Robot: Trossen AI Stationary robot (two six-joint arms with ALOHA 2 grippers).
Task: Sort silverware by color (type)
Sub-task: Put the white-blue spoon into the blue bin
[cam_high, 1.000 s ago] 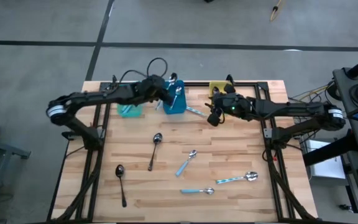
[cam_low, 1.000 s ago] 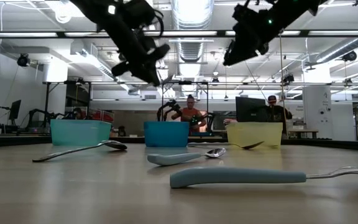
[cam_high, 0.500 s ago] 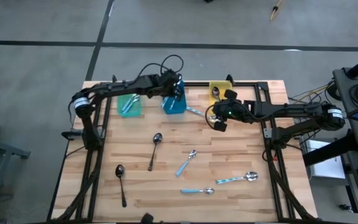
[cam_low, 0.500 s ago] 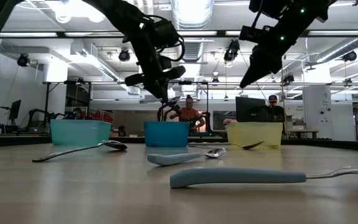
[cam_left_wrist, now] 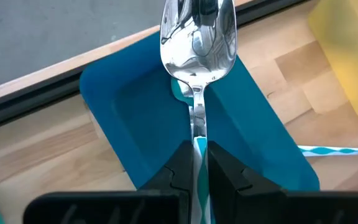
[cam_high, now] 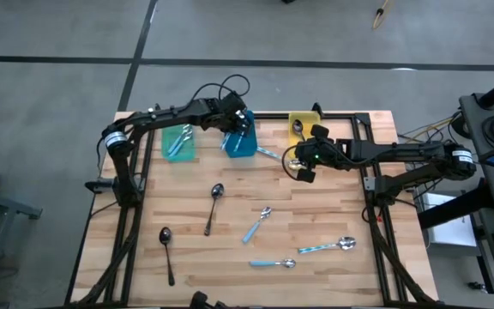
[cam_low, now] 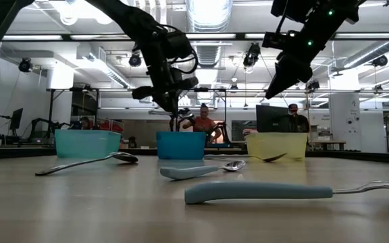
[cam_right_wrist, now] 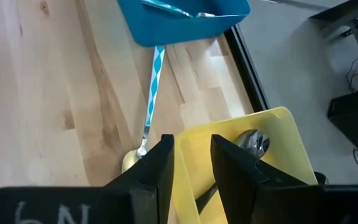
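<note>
My left gripper [cam_left_wrist: 197, 158] is shut on a spoon with a shiny silver bowl [cam_left_wrist: 197, 37] and a light-blue handle. It hangs over the blue bin [cam_high: 240, 142] at the table's far side. My right gripper [cam_right_wrist: 191, 165] is open, with nothing between its fingers. It hovers above the table just in front of the yellow bin [cam_right_wrist: 263, 134], in which a dark spoon [cam_right_wrist: 253, 142] lies. A light-blue patterned spoon [cam_right_wrist: 153, 93] lies flat on the table beside the blue bin. More spoons lie on the table nearer the front. My left gripper pinches the spoon's light-blue handle [cam_left_wrist: 199, 146] between its two fingers. The fingers slant down from the table's left, and the spoon runs on ahead of them with its bowl leading. The spoon is lifted clear, with its bowl above the blue bin's opening.
A teal bin [cam_high: 178, 142] holding spoons stands left of the blue bin. Two dark spoons [cam_high: 215, 204] [cam_high: 166, 251] lie on the table's left half. Three light-blue spoons [cam_high: 258, 223] [cam_high: 328, 246] [cam_high: 273, 263] lie at the middle and right. A dark frame runs along the table's edges.
My left gripper has come down and toward the right over the blue bin, tipping steeper, with the spoon still in its fingers. My right gripper has sunk a little in front of the yellow bin and tipped further down.
</note>
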